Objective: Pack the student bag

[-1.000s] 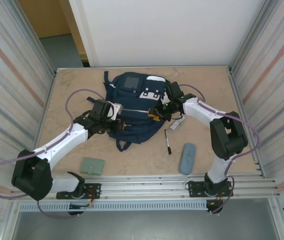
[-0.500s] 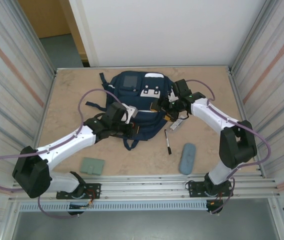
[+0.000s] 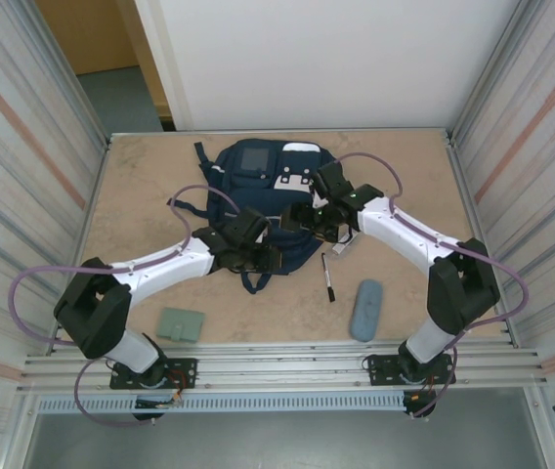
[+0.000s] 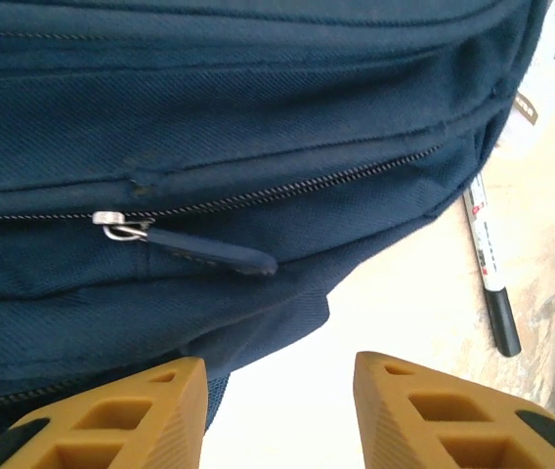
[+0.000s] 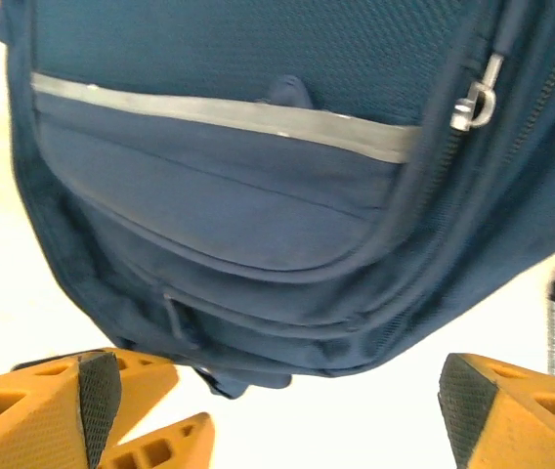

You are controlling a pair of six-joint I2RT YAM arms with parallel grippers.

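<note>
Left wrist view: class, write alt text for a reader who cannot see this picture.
A navy student bag seen close up, a zip with a metal slider and dark pull tab running across it. Below it the orange fingers of the left gripper stand apart, holding nothing. A pen lies on the beige table at right.

Navy student bag (image 3: 263,200), grey stripe (image 5: 229,112)

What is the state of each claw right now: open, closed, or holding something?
Left claw: open, holding nothing.
Right claw: wide open, holding nothing.
</note>
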